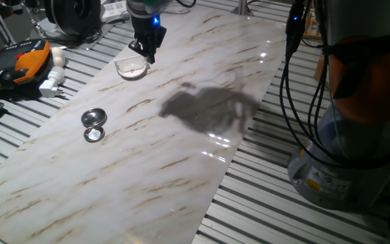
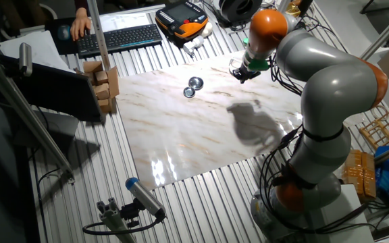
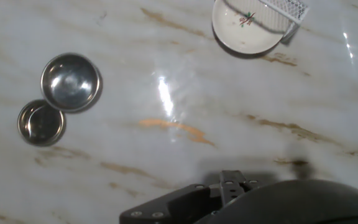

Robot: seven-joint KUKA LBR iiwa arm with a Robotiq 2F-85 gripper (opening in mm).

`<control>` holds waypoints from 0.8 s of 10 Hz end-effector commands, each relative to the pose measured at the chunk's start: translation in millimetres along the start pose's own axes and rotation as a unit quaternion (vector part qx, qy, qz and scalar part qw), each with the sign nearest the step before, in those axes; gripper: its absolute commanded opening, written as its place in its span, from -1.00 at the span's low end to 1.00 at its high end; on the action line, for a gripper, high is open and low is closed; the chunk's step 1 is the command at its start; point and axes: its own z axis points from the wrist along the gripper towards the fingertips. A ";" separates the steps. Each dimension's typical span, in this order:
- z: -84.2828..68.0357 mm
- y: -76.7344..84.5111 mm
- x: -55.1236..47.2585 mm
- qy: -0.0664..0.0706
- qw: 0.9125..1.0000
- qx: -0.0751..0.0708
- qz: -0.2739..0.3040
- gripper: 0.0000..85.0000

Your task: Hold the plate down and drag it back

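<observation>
The plate (image 1: 131, 67) is a small shallow white dish lying near the far left edge of the marble board. In the hand view the plate (image 3: 247, 28) sits at the top edge, with dark specks in its centre and a clear ribbed rectangular piece (image 3: 286, 9) lying over its upper right rim. My gripper (image 1: 148, 57) hangs just beyond the plate's far right rim. Its dark fingers read as a single tip with no gap and nothing between them. The tip does not touch the plate. In the other fixed view the gripper (image 2: 242, 72) partly hides the plate.
Two shiny metal bowls (image 1: 94, 116) (image 1: 95, 134) lie side by side on the board (image 1: 181, 163), nearer than the plate, and show as hollow bowls in the hand view. Tools, a white plug and an orange device (image 1: 32, 61) crowd the slatted table to the left.
</observation>
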 end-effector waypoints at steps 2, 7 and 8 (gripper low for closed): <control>8.6 -2.1 -3.0 -0.009 1.000 0.002 0.005 -1.00; 12.7 2.5 -6.7 -0.031 0.999 0.021 0.033 -1.00; 13.9 2.6 -6.2 -0.031 0.999 0.020 0.039 -1.00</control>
